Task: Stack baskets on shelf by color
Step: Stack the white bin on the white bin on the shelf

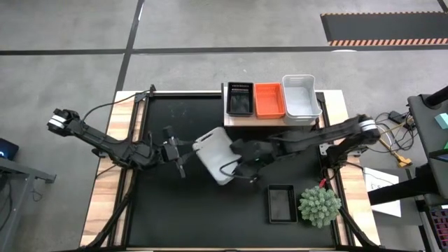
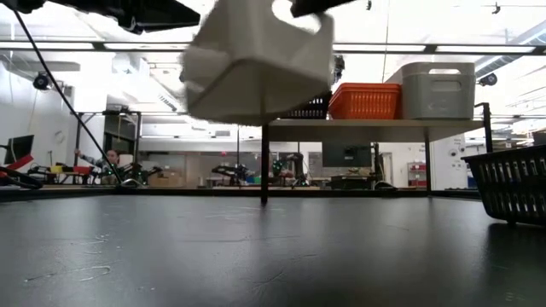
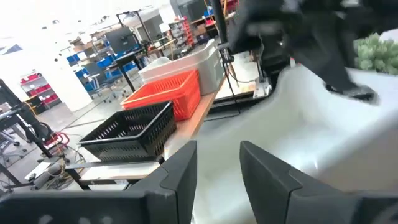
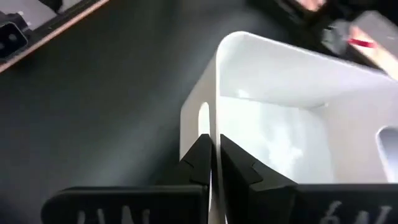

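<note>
At the left of the high view the left arm reached in across the black mat (image 1: 175, 210), its left gripper (image 1: 180, 159) stopped just left of centre with its fingers (image 3: 180, 177) spread apart, just beside the white basket (image 1: 213, 155) but, as far as the wrist view showed, not gripping it. The white basket hung tilted at the centre of the frame, lifted clear of the mat in the low view. The right gripper (image 4: 214, 163) was pressed together on that basket's thin wall, one finger inside and one outside, beside a handle slot. Above centre, at the mat's far edge, stood the shelf (image 1: 273, 120), with three baskets in a row on it: a black basket (image 1: 239, 99), then an orange basket (image 1: 269, 100), then a second white basket (image 1: 301, 96) at its right end. Toward the lower right a lone black basket (image 1: 282, 203) lay on the mat, and the green plant (image 1: 319, 206) stood just to its right.
</note>
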Action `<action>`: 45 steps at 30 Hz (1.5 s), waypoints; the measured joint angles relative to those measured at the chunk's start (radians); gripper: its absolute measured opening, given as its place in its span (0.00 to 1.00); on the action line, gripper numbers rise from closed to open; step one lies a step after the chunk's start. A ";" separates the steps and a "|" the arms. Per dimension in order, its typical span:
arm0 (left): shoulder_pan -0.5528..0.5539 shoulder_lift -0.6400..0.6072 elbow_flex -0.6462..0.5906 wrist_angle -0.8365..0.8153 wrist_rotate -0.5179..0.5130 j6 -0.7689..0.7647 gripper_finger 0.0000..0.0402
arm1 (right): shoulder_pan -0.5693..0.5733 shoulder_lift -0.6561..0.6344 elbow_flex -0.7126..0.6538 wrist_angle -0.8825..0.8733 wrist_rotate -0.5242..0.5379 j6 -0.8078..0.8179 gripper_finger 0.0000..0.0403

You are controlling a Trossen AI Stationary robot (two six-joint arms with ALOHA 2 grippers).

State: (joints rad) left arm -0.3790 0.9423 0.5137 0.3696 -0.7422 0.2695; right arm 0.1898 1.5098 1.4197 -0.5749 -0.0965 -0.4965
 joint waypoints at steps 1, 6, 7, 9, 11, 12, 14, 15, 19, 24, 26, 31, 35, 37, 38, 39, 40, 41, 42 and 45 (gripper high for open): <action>0.000 -0.003 0.000 0.005 0.000 0.000 0.26 | 0.000 -0.026 0.000 -0.024 0.022 0.000 0.02; -0.001 -0.016 0.000 0.010 0.000 0.000 0.26 | 0.000 -0.176 -0.002 -0.103 0.094 -0.002 0.02; -0.001 -0.020 0.000 0.010 0.000 0.000 0.26 | -0.001 -0.204 -0.002 -0.111 0.098 -0.003 0.02; -0.001 -0.030 0.000 0.014 0.000 0.000 0.26 | -0.007 -0.258 -0.002 -0.123 0.099 -0.011 0.02; 0.000 -0.037 0.000 0.013 0.000 0.000 0.26 | -0.014 -0.306 -0.002 -0.133 0.098 -0.013 0.02; -0.001 -0.039 0.000 0.014 0.000 0.000 0.26 | -0.019 -0.330 -0.002 -0.135 0.099 -0.013 0.02; -0.001 -0.041 0.000 0.015 0.000 0.001 0.26 | -0.027 -0.375 -0.002 -0.143 0.108 -0.008 0.02; 0.000 -0.041 0.000 0.015 0.000 0.004 0.26 | -0.028 -0.395 -0.002 -0.151 0.127 -0.004 0.02; 0.000 -0.041 0.000 0.015 0.000 0.036 0.26 | -0.029 -0.462 -0.002 -0.209 0.281 -0.002 0.02; 0.000 -0.042 -0.001 0.016 0.000 0.056 0.26 | -0.047 -0.517 -0.002 -0.282 0.383 -0.002 0.02; 0.000 -0.042 -0.001 0.016 0.000 0.057 0.26 | -0.062 -0.537 -0.002 -0.313 0.408 -0.001 0.02; 0.000 -0.042 -0.001 0.016 0.000 0.058 0.26 | -0.131 -0.595 -0.002 -0.389 0.442 0.032 0.02; 0.000 -0.042 -0.002 0.016 0.000 0.058 0.26 | -0.200 -0.632 -0.002 -0.487 0.440 0.040 0.02; 0.000 -0.042 -0.002 0.016 0.000 0.058 0.26 | -0.232 -0.649 -0.002 -0.531 0.437 0.040 0.02; 0.000 -0.042 -0.002 0.016 0.000 0.058 0.26 | -0.249 -0.656 -0.002 -0.550 0.430 0.041 0.02; 0.000 -0.042 -0.002 0.016 0.000 0.058 0.26 | -0.263 -0.661 -0.002 -0.567 0.417 0.039 0.02; 0.000 -0.042 -0.002 0.016 0.000 0.058 0.26 | -0.278 -0.670 -0.002 -0.580 0.396 0.033 0.02; 0.000 -0.042 -0.003 0.016 0.000 0.058 0.26 | -0.293 -0.681 -0.002 -0.590 0.370 0.024 0.02; 0.000 -0.042 -0.003 0.016 0.000 0.058 0.26 | -0.307 -0.691 -0.002 -0.596 0.347 0.012 0.02; 0.000 -0.042 -0.003 0.016 0.000 0.058 0.26 | -0.342 -0.722 0.000 -0.598 0.321 0.000 0.02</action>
State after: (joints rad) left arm -0.3790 0.9005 0.5110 0.3851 -0.7422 0.3271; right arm -0.1526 0.7876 1.4194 -1.1729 0.2242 -0.4965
